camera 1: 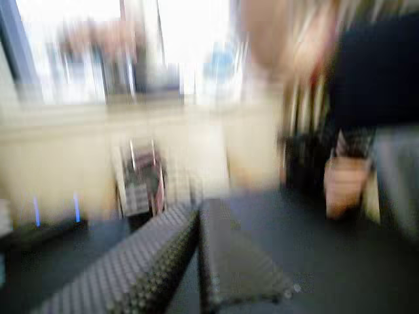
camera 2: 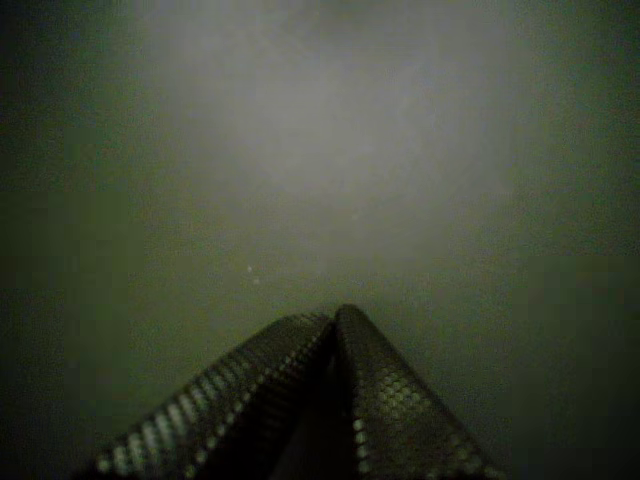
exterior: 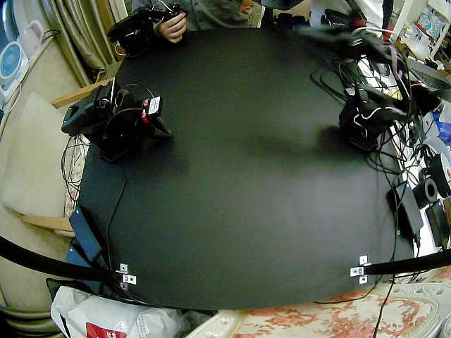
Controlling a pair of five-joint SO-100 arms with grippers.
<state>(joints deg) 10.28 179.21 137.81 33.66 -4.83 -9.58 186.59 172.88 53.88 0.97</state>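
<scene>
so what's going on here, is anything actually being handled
Not much. The right arm and the left arm both sit folded low on the black table, one near each side edge. In both wrist views the jaws are closed with nothing between them. A person's hand shows at the table's far edge.

My right arm (exterior: 113, 118) is a squat body of black plastic blocks, with thin black cables looped over it, a touch of red wire and a small white label (exterior: 153, 105) on its side. My left arm (exterior: 366, 116) is black too, wrapped in black, white and red leads. In a wrist view, the gripper fingers (camera 1: 141, 268) are dark grey bars covered in fine raised dots. In a wrist view, dotted fingers (camera 2: 390, 400) look near black.
</scene>
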